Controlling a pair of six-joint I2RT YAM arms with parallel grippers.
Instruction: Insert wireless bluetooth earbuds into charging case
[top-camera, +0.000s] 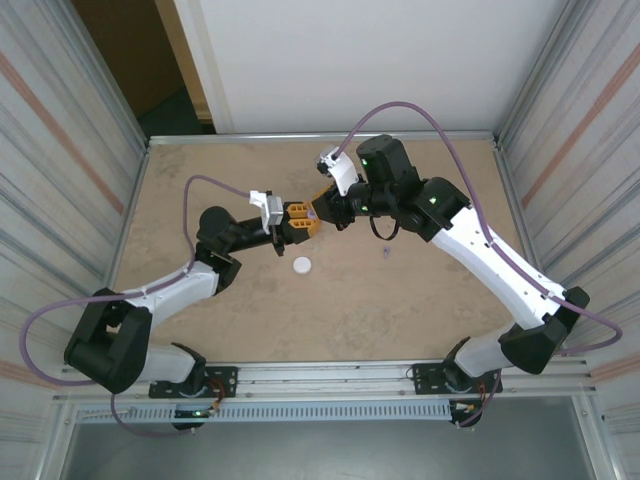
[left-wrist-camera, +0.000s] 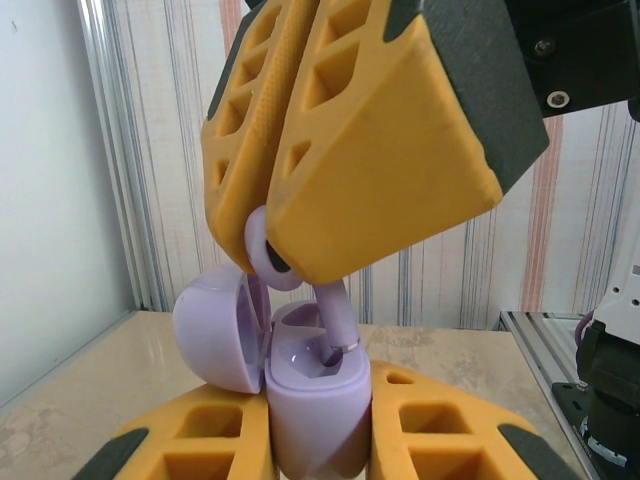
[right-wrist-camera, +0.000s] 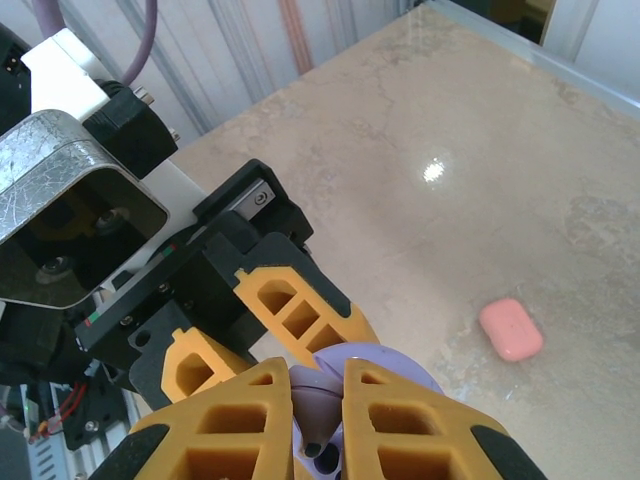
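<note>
Over the middle of the table (top-camera: 400, 300), the left gripper (left-wrist-camera: 320, 452) clamps the open purple case (left-wrist-camera: 310, 385) upright so the right gripper (left-wrist-camera: 272, 225), pinched on a purple earbud (left-wrist-camera: 332, 305), can lower it stem-first inside.

We see smooth, glossy plastic on the purple case (left-wrist-camera: 312, 395) and on the purple earbud (left-wrist-camera: 335, 310) at its mouth. The left end effector (left-wrist-camera: 315, 442) below the case and the right end effector (left-wrist-camera: 280, 215) above it are matt orange plastic backed with matt black. Beyond the case, the tabletop (right-wrist-camera: 480, 150) shines like polished stone; the pink case (right-wrist-camera: 511, 329) looks satin.
</note>
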